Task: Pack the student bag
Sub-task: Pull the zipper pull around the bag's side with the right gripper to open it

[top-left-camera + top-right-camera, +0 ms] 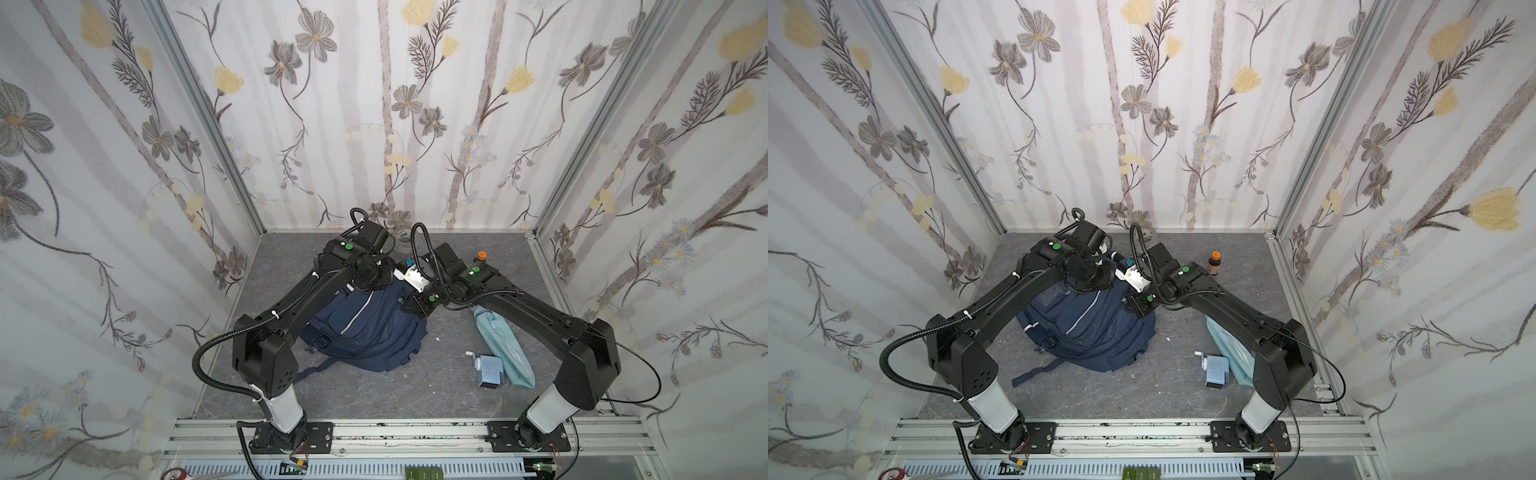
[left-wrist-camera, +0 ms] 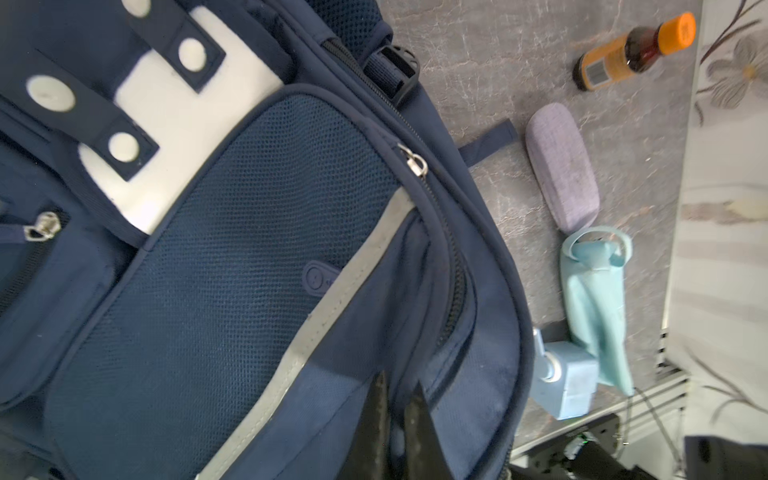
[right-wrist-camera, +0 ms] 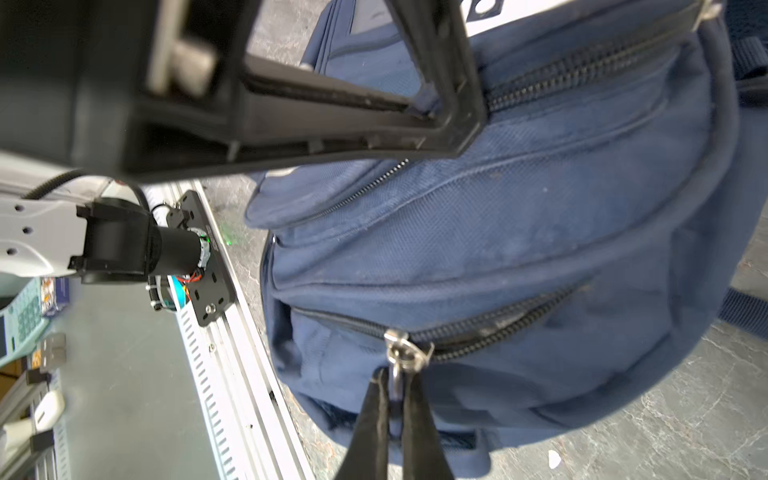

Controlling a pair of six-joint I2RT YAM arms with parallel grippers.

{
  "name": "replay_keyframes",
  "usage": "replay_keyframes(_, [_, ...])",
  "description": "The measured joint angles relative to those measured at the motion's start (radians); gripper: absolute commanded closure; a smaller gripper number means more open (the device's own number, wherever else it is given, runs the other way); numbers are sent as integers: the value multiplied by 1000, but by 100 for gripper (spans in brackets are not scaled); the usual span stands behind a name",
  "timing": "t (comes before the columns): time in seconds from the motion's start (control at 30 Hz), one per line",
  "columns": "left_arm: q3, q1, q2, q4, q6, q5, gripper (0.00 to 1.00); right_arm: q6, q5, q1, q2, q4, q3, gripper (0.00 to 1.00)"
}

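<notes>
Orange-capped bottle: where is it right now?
In both top views the orange-capped bottle stands upright toward the far right of the table, just beyond the right arm, right of the student bag.

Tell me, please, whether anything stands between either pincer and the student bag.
Nothing visible does. The right pincer is shut on a metal zipper pull of the student bag, and the left pincer is shut on a fold of its fabric.

Counts on the tabletop (image 1: pixel 374 395): one student bag (image 1: pixel 370 328); one brown bottle (image 1: pixel 1214 266), orange-capped; one lilac glasses case (image 2: pixel 561 166); one pale blue pouch (image 1: pixel 505 353); one pale blue box (image 1: pixel 490 372). Two in number: left end effector (image 2: pixel 399 390), right end effector (image 3: pixel 395 386).
</notes>
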Motion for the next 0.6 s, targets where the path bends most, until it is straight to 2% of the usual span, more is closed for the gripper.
replay_keyframes(0.23, [74,28,55,68,-230,45,100,101,41,17,-77,105,-103,100])
replay_keyframes(0.43, [172,53,94,145,-370,-19,100,166,64,29,-124,167,-194,100])
replay_keyframes(0.6, [189,70,96,191,-463,-47,100,195,95,48,-153,236,-254,100])
